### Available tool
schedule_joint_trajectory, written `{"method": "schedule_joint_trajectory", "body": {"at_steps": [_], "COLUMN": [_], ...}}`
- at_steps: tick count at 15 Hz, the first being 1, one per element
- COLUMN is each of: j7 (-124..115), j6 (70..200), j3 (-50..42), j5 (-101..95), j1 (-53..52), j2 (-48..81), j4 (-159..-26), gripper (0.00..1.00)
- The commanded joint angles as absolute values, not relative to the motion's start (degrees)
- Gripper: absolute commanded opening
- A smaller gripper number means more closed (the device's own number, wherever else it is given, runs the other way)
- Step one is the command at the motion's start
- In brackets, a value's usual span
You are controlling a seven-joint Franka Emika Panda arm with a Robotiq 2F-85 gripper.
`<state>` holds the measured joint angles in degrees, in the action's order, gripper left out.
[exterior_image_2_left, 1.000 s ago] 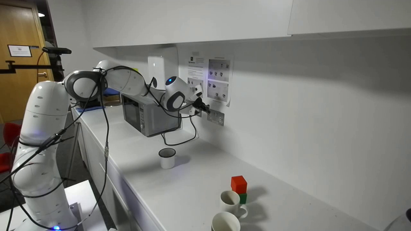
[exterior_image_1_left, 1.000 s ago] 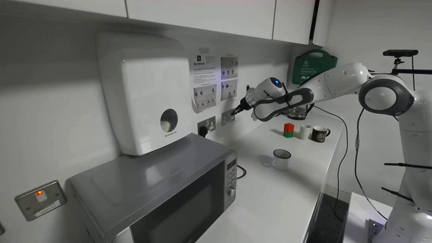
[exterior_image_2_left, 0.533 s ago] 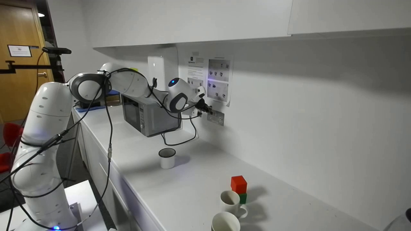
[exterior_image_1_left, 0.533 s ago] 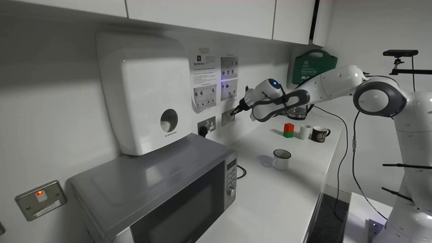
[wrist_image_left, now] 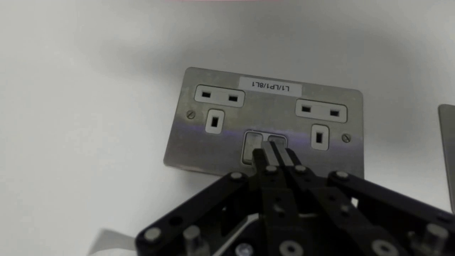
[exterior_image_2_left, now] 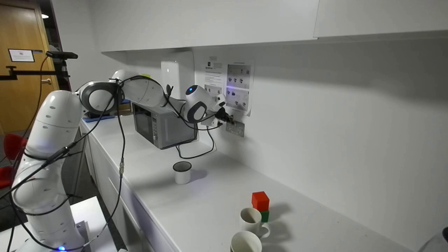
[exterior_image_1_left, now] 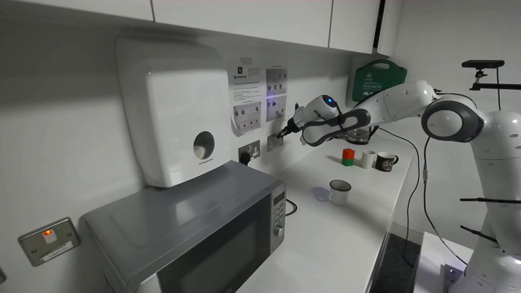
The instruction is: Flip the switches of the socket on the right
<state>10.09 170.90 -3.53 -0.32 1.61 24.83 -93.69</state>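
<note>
The socket is a metallic grey double plate (wrist_image_left: 202, 147) with white pin-hole inserts and no plug. It shows on the wall in both exterior views (exterior_image_1_left: 273, 144) (exterior_image_2_left: 237, 129). In the wrist view, where its label reads upside down, two small rocker switches sit side by side in a pale frame. The left switch (wrist_image_left: 253, 144) is mostly visible. The right switch (wrist_image_left: 279, 139) is largely hidden behind the fingertips. My gripper (wrist_image_left: 273, 143) is shut and empty, its tips in front of the switches in the wrist view (exterior_image_1_left: 280, 134) (exterior_image_2_left: 232, 121). I cannot tell whether they touch.
A similar plate with a black plug (exterior_image_1_left: 245, 158) is beside the socket. A microwave (exterior_image_1_left: 179, 211), an enamel mug (exterior_image_1_left: 339, 192), stacked red and green blocks (exterior_image_1_left: 348, 157) and more mugs (exterior_image_1_left: 367, 159) stand on the counter. Cabinets (exterior_image_1_left: 244, 20) overhang the wall.
The arm has reached a little further toward the wall. The gripper tips have moved slightly right across the socket in an exterior view. The gripper stays shut. Counter objects have not moved.
</note>
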Motion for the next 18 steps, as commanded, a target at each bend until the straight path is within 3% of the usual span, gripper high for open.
{"method": "schedule_joint_trajectory", "body": {"at_steps": [1,18], "j7": [12.5,12.7], "j6": [169.9,169.2], "j3": [-1.9,-1.4], "j5": [-0.1,-0.2], "j1": [2.9,3.1], "j2": [26.5,28.3], "j4": [-90.4,-88.8], "gripper": [0.0,0.0]}}
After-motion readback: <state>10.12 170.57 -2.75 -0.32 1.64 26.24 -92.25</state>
